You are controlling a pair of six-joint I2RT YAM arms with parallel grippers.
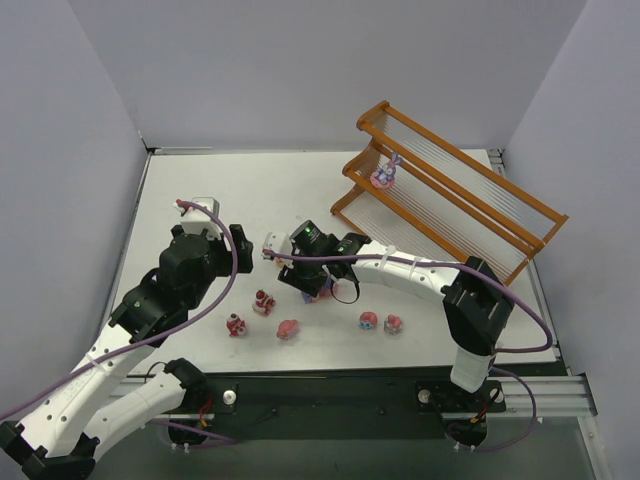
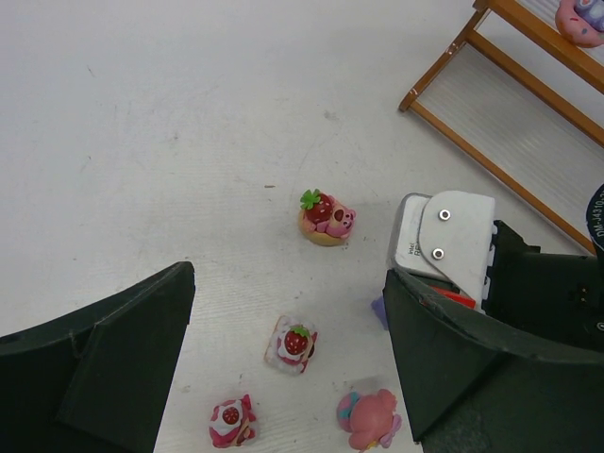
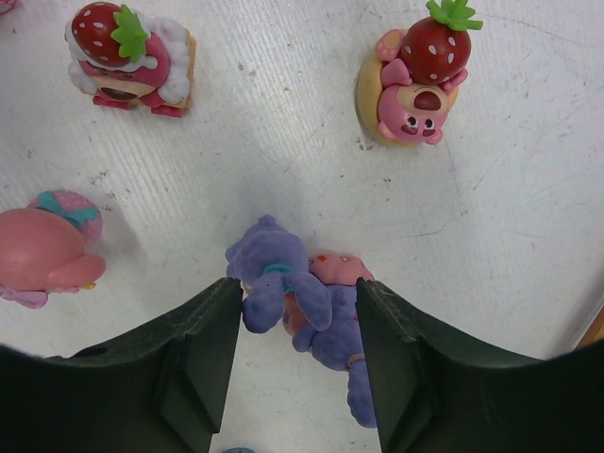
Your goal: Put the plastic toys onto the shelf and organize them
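My right gripper [image 3: 298, 285] is low over the table, its fingers open above a blue-purple bunny toy [image 3: 300, 307] that lies on its side with its pink base showing. It also shows in the top view [image 1: 322, 291] under the right gripper [image 1: 318, 280]. My left gripper [image 2: 288, 274] hangs wide open and empty above a strawberry cake toy [image 2: 293, 342]. A strawberry bear toy [image 2: 327, 217], a red toy [image 2: 231, 422] and a pink toy [image 2: 370, 418] lie near it. One bunny toy [image 1: 385, 173] stands on the shelf [image 1: 470, 205].
Two more small toys [image 1: 368, 320] [image 1: 393, 323] lie near the table's front edge, right of the others. The shelf stands at the back right, its lowest tier toward the middle. The left arm [image 1: 190, 265] is close to the right wrist.
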